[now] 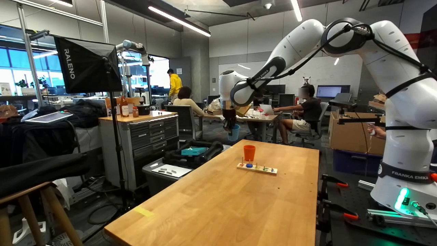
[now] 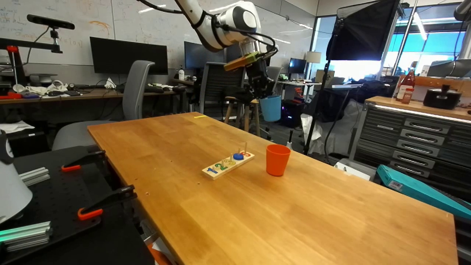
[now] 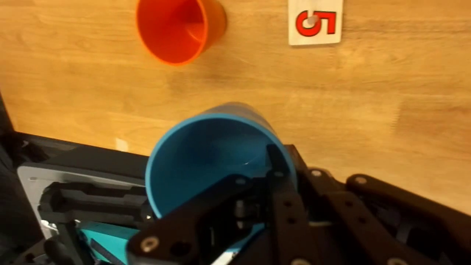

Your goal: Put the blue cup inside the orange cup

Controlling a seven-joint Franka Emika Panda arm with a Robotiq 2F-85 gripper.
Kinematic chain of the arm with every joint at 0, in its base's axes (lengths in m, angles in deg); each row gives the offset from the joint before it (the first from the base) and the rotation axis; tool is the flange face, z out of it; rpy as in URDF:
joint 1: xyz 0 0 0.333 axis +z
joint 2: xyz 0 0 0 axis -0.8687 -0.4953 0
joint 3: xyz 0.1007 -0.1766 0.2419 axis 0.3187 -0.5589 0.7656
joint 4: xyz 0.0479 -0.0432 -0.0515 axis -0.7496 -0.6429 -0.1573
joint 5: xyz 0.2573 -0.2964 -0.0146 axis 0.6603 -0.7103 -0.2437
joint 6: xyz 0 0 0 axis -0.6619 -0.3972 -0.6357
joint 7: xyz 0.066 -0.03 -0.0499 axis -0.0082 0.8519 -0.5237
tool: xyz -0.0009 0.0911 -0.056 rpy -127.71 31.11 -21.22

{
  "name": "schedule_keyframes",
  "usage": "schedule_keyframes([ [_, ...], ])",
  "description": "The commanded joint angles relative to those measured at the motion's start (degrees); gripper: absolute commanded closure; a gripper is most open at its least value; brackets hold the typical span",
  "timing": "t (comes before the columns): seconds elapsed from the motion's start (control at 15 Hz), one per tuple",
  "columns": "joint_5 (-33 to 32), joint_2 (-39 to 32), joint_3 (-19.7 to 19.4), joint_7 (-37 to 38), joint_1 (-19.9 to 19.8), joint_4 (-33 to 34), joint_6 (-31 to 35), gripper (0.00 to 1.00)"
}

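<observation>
My black two-finger tool (image 3: 281,149) is clenched on the small plain blue cylindrical plastic cup (image 2: 271,109): wrist view gives 1 finger inside the wall, 1 outside, rim pinched btwn. Cup hangs in the air, mouth up, approx. vert. w/ poss. slight lean.

Target = small orange-red tapered plastic cup (image 2: 277,159), upright on the brown wooden desk (image 2: 331,209). Pale wooden peg strip (image 2: 228,165) is near it, not touching.

Key relation: orange cup sits lower than blue in both exterior views; in wrist view it's up & left of blue, mouths apart, no overlap. Desk edge runs behind blue cup in wrist view, so I judge it's held near that edge; travel = inward over desk, some sideways, then down.

Step est.: carry, pre-insertion; prob. past halfway. Req.: blue base centred over orange mouth, long axes parallel & vert., then lower. Risk: pinch is on 1 side of rim only, so cup may tilt & its base may catch the orange rim, tipping it.
</observation>
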Motion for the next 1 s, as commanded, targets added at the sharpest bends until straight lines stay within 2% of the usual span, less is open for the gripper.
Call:
schedule_keyframes([
  [0.0,-0.2,-0.4,-1.5,-0.1,-1.9,3.5,-4.6,0.99],
  [0.4,-0.7,-2.0,-1.9,0.4,-4.0,1.0,-8.0,0.99],
  [0.93,-0.5,-3.1,-1.5,1.6,-3.6,-3.3,-6.9,0.99],
])
